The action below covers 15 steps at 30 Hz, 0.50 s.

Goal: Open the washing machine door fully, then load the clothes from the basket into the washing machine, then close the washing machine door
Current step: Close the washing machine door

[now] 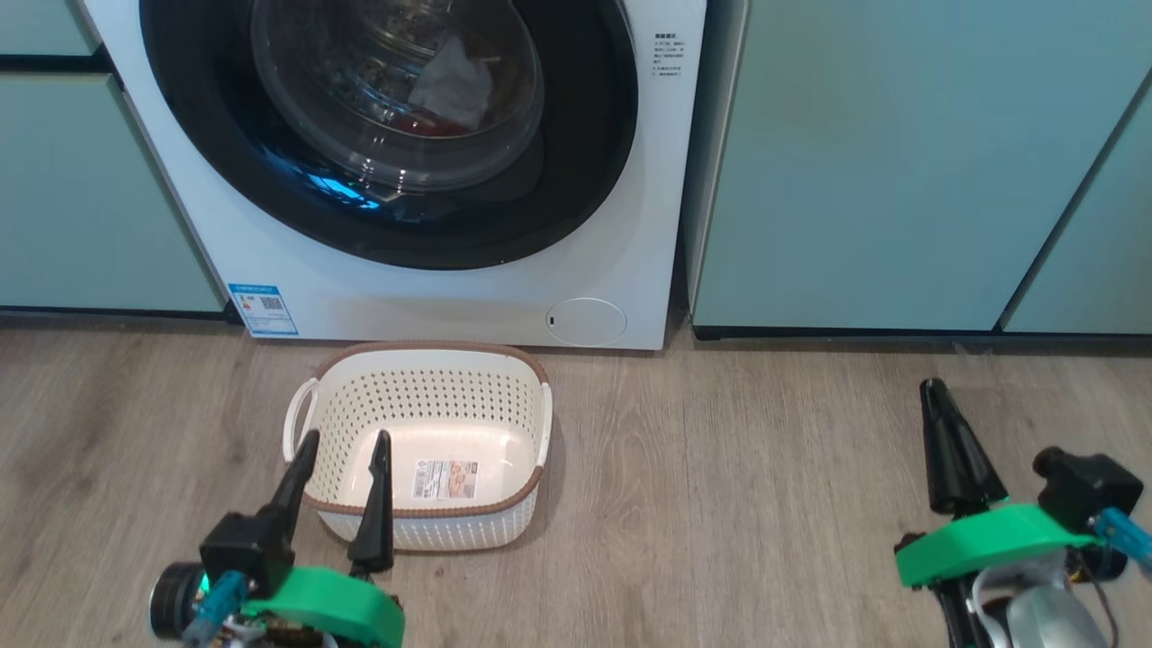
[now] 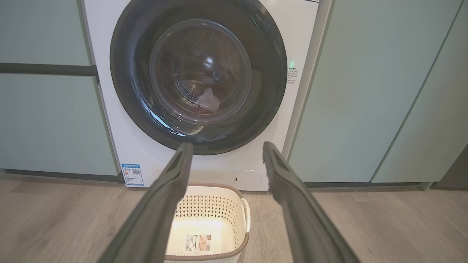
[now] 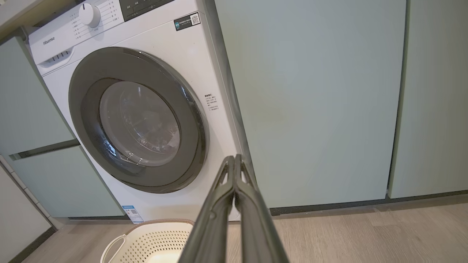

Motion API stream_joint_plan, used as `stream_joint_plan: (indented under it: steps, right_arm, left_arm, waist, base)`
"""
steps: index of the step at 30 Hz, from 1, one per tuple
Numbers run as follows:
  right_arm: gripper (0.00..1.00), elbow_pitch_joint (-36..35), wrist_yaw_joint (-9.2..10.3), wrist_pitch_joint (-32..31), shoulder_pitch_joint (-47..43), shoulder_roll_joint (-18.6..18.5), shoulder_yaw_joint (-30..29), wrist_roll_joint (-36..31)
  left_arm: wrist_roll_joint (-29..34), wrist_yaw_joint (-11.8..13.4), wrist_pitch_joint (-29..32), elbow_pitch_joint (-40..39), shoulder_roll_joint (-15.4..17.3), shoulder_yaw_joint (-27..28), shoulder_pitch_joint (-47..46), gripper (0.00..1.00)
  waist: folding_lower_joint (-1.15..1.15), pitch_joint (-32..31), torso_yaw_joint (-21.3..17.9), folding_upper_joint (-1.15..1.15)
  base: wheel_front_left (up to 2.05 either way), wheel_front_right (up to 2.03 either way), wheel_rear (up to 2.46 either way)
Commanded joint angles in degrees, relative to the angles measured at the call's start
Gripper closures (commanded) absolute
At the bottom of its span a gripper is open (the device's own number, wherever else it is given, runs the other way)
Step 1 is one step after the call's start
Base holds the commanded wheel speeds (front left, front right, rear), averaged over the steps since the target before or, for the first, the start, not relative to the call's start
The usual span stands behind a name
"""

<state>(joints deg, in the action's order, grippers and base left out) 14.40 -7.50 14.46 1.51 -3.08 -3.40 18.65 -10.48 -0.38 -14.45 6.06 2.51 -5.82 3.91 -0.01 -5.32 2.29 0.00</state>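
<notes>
Left hand (image 1: pixel 347 436): fingers spread wide, empty, tips over the near left rim of the basket (image 1: pixel 432 347). Right hand (image 1: pixel 933 389): fingers pressed together, empty, well apart to the basket's right above the wood-look floor (image 1: pixel 720 495). The basket stands on the floor just before the washing machine (image 1: pixel 450 306), with a label sticker (image 1: pixel 445 480) on its bottom. Washing machine door (image 1: pixel 585 162) shut; behind its glass, a dim trace of red clothes (image 1: pixel 430 127). Teal cabinets (image 1: pixel 900 162) flank the machine

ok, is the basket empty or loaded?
Empty. The basket has a bare white bottom carrying just its label sticker. The head and left wrist views both look straight into it, with no fabric inside.
</notes>
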Motion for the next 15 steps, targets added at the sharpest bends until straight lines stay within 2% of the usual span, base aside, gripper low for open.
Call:
stream_joint_plan:
  steps: [1, 2, 3, 4, 5, 15]
  right_arm:
    - [1.00, -2.0, 0.01, 0.5, 1.3, 0.1, 1.4, -0.5]
    - [0.98, -1.9, 0.01, 0.5, 1.0, 0.1, 1.4, -1.0]
    - [0.57, -1.9, 0.01, 0.5, 0.8, 0.2, 1.3, -1.2]
    - [0.05, -1.9, 0.01, 0.5, 0.6, 0.2, 1.2, -1.1]
    - [0.00, -1.9, 0.01, 0.5, 0.5, 0.2, 1.1, -0.6]
    - [0.00, -1.9, 0.01, 0.5, 0.3, 0.2, 1.8, -0.3]
  left_arm:
    - [0.6, 0.1, -0.5, -1.9, 0.4, 1.6, -1.7, 0.00]
    - [0.7, 0.2, -0.5, -1.9, 0.4, 1.5, -1.5, 0.00]
    - [0.8, 0.2, -0.5, -1.9, 0.4, 1.5, -1.4, 0.00]
    - [0.9, 0.2, -0.5, -2.0, 0.4, 1.5, -1.3, 0.00]
    - [0.9, 0.2, -0.5, -2.0, 0.4, 1.5, -1.3, 0.00]
    - [1.6, 0.3, -0.5, -2.5, 0.4, 1.1, -1.0, 0.00]
  waist:
    - [0.01, -0.1, 0.1, 0.00]
    - [0.01, -0.2, 0.2, 0.00]
    - [0.01, -0.3, 0.2, 0.00]
    - [0.01, -0.3, 0.3, 0.00]
    - [0.01, -0.4, 0.3, 0.00]
    - [0.01, -0.4, 0.7, 0.00]
  base:
    - [0.00, 0.00, 0.00]
    - [0.00, 0.00, 0.00]
    - [0.00, 0.00, 0.00]
    - [0.00, 0.00, 0.00]
    - [0.00, 0.00, 0.00]
    - [0.00, 0.00, 0.00]
